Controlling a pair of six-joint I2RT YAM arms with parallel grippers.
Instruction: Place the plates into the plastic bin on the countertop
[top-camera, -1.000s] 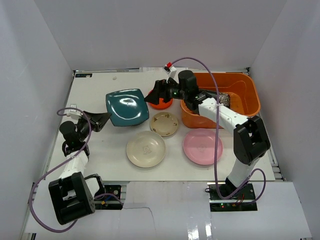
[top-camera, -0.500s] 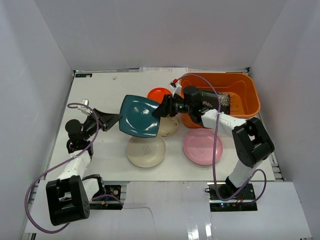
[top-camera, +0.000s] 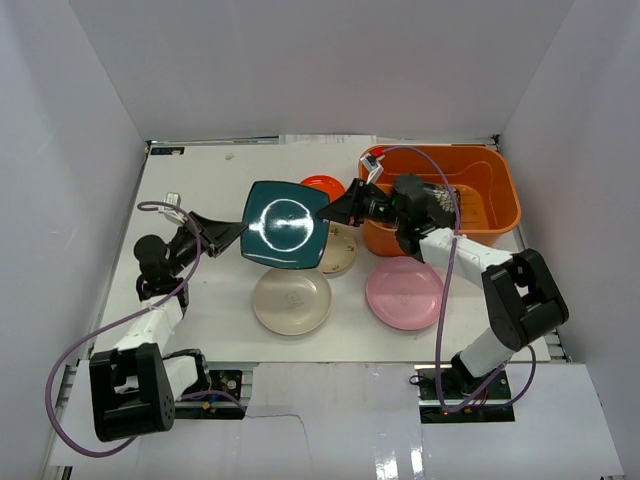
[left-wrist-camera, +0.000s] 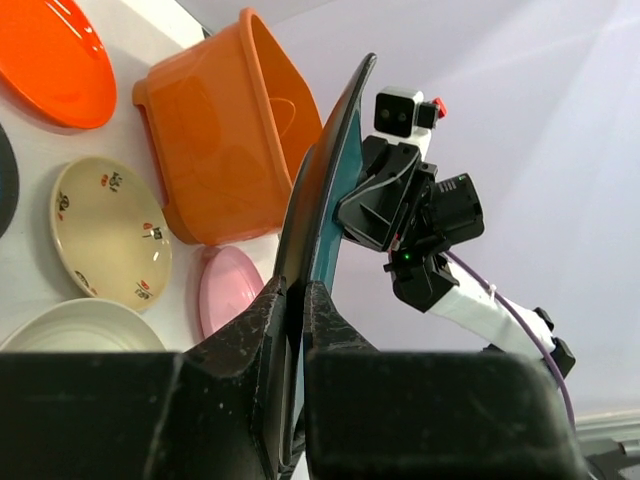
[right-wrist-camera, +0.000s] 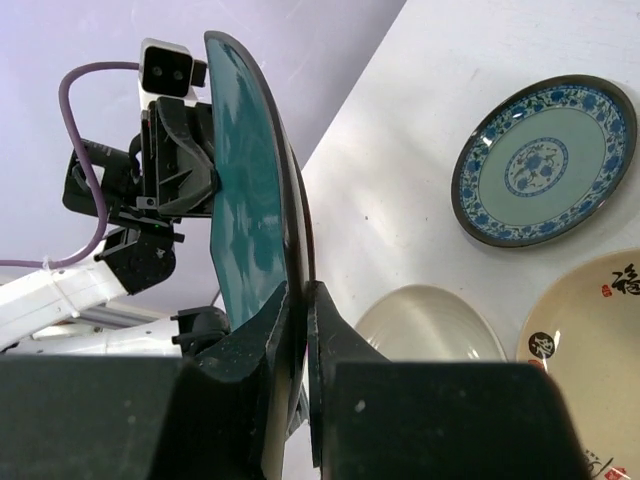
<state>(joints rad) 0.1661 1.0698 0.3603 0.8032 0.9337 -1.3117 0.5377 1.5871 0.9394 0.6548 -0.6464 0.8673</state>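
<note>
The square teal plate (top-camera: 285, 225) hangs roughly level above the countertop (top-camera: 205, 310), gripped from both sides. My left gripper (top-camera: 230, 236) is shut on its left rim, my right gripper (top-camera: 336, 211) shut on its right rim. In the left wrist view my left gripper (left-wrist-camera: 297, 290) pinches the teal plate (left-wrist-camera: 325, 190); in the right wrist view my right gripper (right-wrist-camera: 300, 290) pinches the teal plate (right-wrist-camera: 245, 190). The orange plastic bin (top-camera: 495, 180) stands at the back right. The cream plate (top-camera: 292, 300), pink plate (top-camera: 404, 293), tan plate (top-camera: 340, 258) and orange-red plate (top-camera: 322, 184) lie flat. A blue-patterned plate (right-wrist-camera: 545, 160) lies under the teal one.
Pale walls close in the countertop on three sides. My right forearm (top-camera: 440, 235) reaches across the bin's near-left corner. A purple cable (top-camera: 440, 180) loops over the bin.
The left gripper lifted the teal plate and carried it right. The right gripper left the orange-red plate, met the teal plate's right rim and closed on it.
</note>
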